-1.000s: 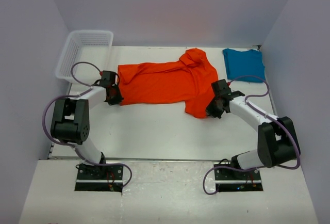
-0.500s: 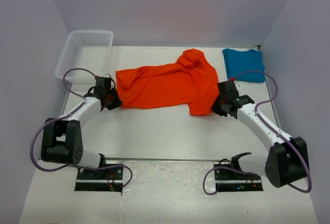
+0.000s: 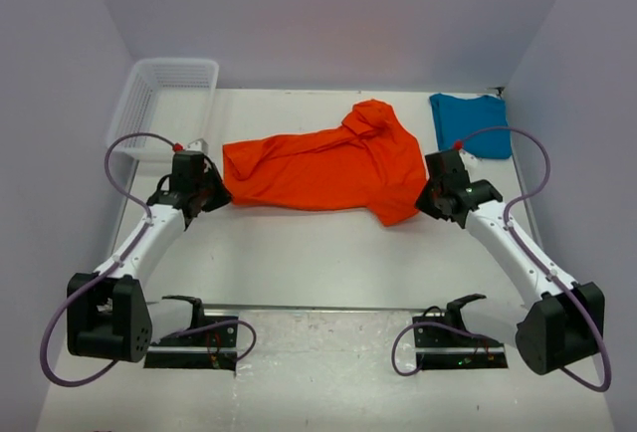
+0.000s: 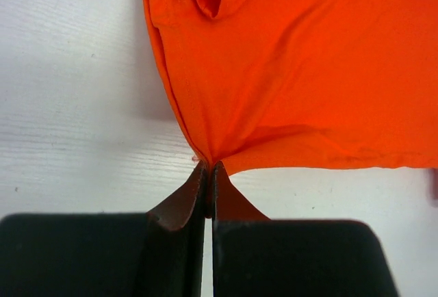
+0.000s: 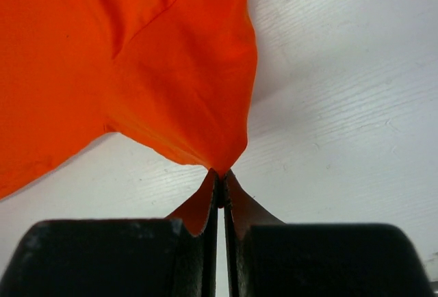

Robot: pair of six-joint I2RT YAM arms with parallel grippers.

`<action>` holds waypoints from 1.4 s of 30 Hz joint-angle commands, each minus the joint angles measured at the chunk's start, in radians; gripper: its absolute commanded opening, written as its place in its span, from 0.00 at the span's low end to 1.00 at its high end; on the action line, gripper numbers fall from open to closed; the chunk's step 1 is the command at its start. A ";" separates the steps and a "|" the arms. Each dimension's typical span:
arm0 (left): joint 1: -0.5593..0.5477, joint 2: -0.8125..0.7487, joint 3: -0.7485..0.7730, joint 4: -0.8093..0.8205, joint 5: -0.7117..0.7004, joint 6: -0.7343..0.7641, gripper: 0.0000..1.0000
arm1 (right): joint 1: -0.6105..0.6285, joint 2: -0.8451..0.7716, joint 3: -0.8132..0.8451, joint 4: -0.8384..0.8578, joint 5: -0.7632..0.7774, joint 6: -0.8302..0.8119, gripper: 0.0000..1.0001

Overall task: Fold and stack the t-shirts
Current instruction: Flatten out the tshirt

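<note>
The orange-red t-shirt [image 3: 323, 165] lies mostly on the table, its near edge lifted by both grippers. My left gripper [image 3: 215, 194] is shut on its left near corner; the left wrist view shows the cloth [image 4: 294, 71] pinched at the fingertips [image 4: 209, 168]. My right gripper [image 3: 424, 201] is shut on its right near corner, and the right wrist view shows the cloth [image 5: 137, 64] caught at the fingertips [image 5: 220, 174]. The teal-blue t-shirt [image 3: 470, 123] lies folded at the back right, apart from both grippers.
A white mesh basket [image 3: 164, 99] stands at the back left corner. Grey walls close the table on three sides. Purple cables loop beside each arm.
Both arms have moved up, lifting the orange-red shirt's near edge and pulling it taut. The teal-blue shirt has not moved.
</note>
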State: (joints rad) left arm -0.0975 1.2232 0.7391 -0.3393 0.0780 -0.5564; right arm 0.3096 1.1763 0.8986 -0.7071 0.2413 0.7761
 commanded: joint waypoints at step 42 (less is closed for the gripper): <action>-0.022 -0.358 0.911 -0.250 -0.028 0.299 0.00 | 0.005 -0.138 1.463 -0.330 -0.016 -0.577 0.00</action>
State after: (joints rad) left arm -0.1204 0.8585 1.6058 -0.6029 0.0345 -0.2913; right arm 0.3161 1.0252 2.2578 -1.0481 0.2760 0.2485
